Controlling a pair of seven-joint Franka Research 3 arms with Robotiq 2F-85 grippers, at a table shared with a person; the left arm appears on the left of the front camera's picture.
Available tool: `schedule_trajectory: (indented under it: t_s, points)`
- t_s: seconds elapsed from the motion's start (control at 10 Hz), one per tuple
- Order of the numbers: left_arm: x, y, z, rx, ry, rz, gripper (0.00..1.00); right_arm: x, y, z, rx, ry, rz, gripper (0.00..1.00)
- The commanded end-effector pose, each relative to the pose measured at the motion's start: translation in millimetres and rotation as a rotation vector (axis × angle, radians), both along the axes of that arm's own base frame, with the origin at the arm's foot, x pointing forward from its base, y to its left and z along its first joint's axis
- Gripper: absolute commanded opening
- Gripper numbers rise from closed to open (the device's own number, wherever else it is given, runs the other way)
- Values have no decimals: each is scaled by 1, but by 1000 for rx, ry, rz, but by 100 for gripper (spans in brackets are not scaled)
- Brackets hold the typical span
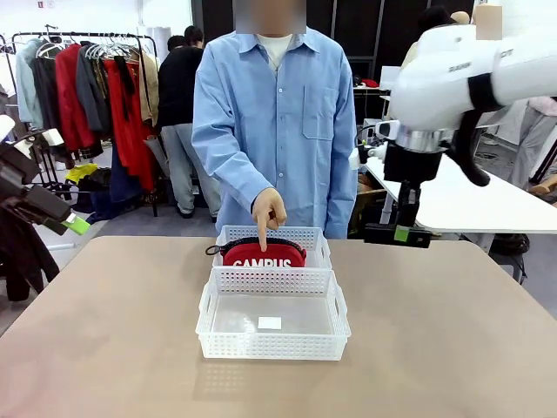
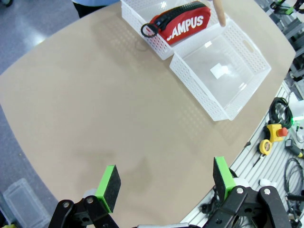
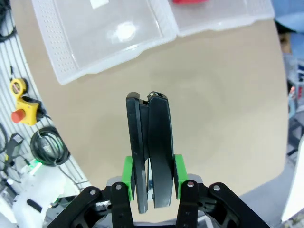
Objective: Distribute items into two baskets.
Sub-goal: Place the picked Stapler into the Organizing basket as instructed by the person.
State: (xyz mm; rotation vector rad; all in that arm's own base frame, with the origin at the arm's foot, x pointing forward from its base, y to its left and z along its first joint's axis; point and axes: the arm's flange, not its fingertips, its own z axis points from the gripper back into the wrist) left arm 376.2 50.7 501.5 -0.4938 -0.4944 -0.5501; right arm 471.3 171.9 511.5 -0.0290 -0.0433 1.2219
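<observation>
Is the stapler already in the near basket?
No, the near basket holds just a white label, and the stapler is clamped in the right end effector above bare table.

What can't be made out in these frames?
- Pouch: lower half behind the far basket wall, front view; cut by the top edge, right wrist view.
- Left gripper: mostly cut by the left edge, front view.
- Stapler: gripped sides hidden by the right gripper pads.
- Near basket label: too small to read.

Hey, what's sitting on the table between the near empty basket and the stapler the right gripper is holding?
Nothing: the right wrist view shows bare tabletop between the near basket and the stapler clamped in the right gripper.
</observation>
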Motion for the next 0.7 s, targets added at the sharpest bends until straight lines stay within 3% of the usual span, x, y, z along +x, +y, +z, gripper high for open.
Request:
schedule_trajectory:
  t_s: [0.0, 0.6]
  points:
    - [0, 1, 2, 5, 8, 1, 100, 16, 21, -3, -31, -31, 36, 1]
    - [0, 1, 2, 5, 8, 1, 100, 34, 97, -22, -7, -64, 162, 1]
